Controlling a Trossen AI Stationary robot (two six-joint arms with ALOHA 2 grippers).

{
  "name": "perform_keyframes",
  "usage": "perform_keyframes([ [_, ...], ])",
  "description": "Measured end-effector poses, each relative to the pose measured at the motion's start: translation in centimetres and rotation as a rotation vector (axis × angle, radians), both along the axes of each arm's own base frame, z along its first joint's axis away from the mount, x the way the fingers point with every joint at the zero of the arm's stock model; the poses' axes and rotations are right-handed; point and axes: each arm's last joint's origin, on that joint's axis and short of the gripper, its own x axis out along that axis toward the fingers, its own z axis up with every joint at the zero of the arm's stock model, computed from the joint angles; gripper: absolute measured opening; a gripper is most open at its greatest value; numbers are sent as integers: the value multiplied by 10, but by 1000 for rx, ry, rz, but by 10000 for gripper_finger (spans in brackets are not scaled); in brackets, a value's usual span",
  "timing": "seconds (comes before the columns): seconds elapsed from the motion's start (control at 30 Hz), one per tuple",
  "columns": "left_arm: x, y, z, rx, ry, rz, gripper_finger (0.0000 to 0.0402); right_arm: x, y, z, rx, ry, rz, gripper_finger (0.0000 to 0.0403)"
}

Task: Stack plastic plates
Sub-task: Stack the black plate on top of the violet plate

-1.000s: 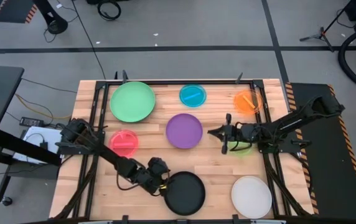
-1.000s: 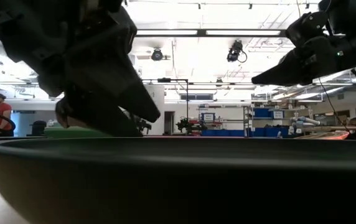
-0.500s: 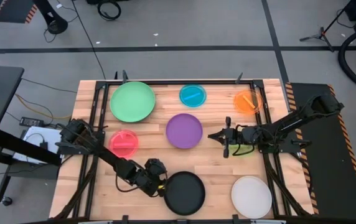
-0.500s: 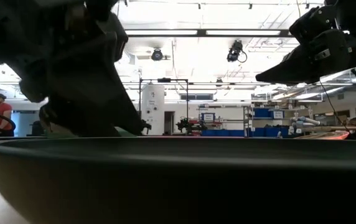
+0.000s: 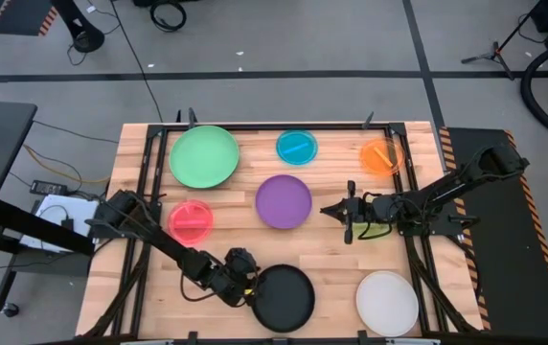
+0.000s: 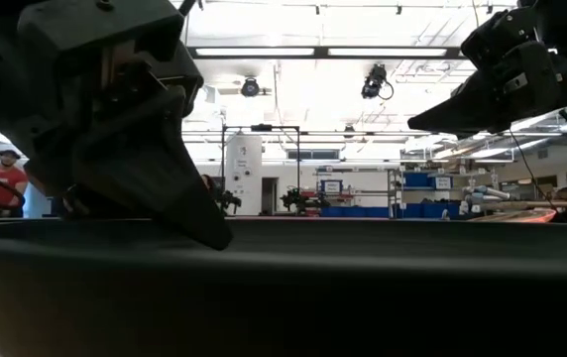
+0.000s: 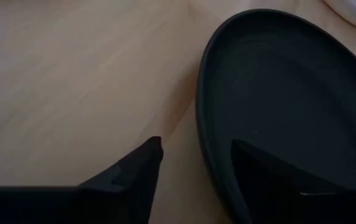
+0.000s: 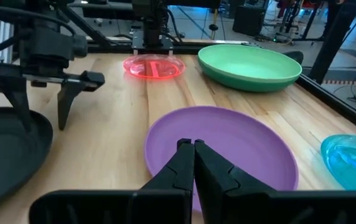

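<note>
Black plate (image 5: 285, 297): lay on the desk (image 5: 331, 259), just nearer the front edge than the purple plate (image 5: 284, 201). Left gripper (image 5: 251, 290) sat at its rim, fingers (image 7: 134, 174) spread, one either side of the rim. Right gripper (image 5: 348, 210) hovered just beside the purple plate, fingers pressed together, empty.

Far row on the worktop (image 5: 331, 273), left to right: large plate (image 5: 204, 157), small plate (image 5: 297, 147), end plate (image 5: 381, 156). The middle plate (image 5: 284, 201) lay centrally, with the side plate (image 5: 191, 220) to its left. At the near edge lay the front plate (image 5: 285, 297), with the corner plate (image 5: 387, 303) to its right. The left hand (image 5: 252, 290) straddled the front plate's left rim.
</note>
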Motion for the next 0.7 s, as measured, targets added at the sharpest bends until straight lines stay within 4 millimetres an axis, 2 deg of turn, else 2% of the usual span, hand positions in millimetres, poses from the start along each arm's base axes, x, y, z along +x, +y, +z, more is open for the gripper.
perform_keyframes([
  [0.23, -3, -6, 1, -29, -4, -24, 181, 0, 0, 0, 0, -1, 0, 18],
  [0.37, -3, -5, 0, -23, 6, -24, 132, 0, 0, 0, 0, -1, 0, 18],
  [0.57, 0, -1, 0, -25, 11, -9, 24, 0, 0, 0, -1, -3, 1, 18],
  [0.7, 3, 5, 4, -25, 15, -11, 18, 0, 0, 1, -2, -7, -4, 18],
])
